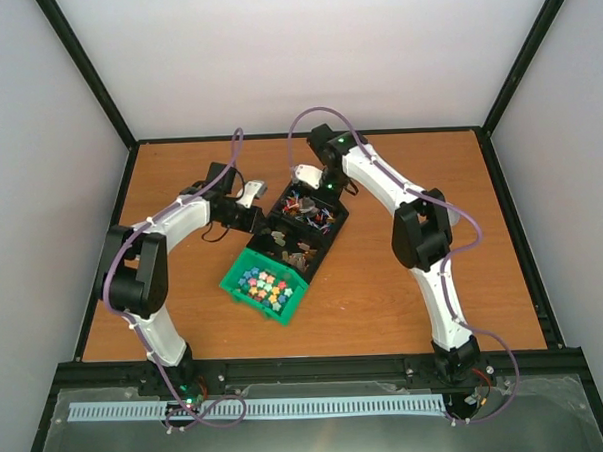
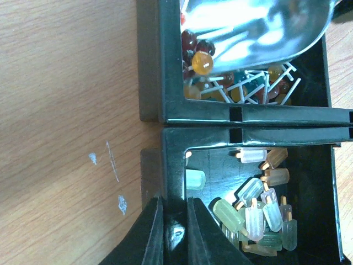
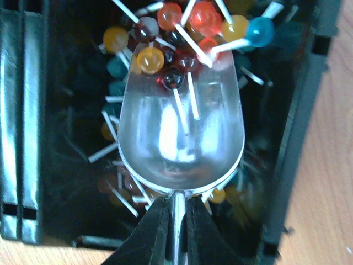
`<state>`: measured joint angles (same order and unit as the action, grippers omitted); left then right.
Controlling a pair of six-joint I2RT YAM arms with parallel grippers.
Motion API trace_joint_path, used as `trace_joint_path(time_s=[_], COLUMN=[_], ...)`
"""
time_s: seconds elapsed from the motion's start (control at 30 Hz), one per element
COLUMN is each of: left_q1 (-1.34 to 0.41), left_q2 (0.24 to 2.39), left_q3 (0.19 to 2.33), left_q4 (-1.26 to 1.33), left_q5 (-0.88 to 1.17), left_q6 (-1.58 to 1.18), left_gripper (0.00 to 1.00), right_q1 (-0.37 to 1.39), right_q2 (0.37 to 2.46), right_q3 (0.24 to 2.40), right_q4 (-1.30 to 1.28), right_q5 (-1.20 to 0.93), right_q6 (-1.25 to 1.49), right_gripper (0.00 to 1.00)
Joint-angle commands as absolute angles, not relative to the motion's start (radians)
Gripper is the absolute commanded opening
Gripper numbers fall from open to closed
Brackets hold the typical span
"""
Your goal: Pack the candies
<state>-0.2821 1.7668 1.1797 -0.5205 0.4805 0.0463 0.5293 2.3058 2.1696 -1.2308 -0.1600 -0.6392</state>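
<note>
One wooden table (image 1: 405,302) | white walls (image 1: 304,56) | black frame (image 1: 84,65) | candies (image 3: 151,58) in bins (image 2: 165,66)

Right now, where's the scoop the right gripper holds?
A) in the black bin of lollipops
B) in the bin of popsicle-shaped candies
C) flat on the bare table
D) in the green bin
A: the right wrist view shows the right gripper clamped on the handle of the scoop, whose bowl sits among the lollipops inside the black bin.

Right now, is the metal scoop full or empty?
Almost empty: the scoop shows bare shiny metal, with several lollipops at its front edge.
</note>
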Motion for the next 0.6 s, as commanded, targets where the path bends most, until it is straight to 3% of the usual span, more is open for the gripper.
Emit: trace_joint_path(time_s=[0.0,0.27,0.57], left_q1=[-0.307,-0.294,-0.234], left_q2=[1.805,1.810,1.803], left_q3=[1.213,1.209,1.198], left_q4=[-0.495,-0.506,-0.505], left_q5=[0.520,0.496,0.493], left_q6=[0.097,0.071,0.043], left_gripper=[0.01,0.01,0.01], right_q1=[0.542,0.539,0.470], right_q2=[2.308,2.112,1.962], right_q3=[2.042,1.742,1.541], right_q4=[-1.153,-0.828,-0.662], right_q5=[-0.297,-0.379,-0.464], right_q6=[-0.601,-0.564,-0.551], right_gripper=[0.03,0.03,0.03])
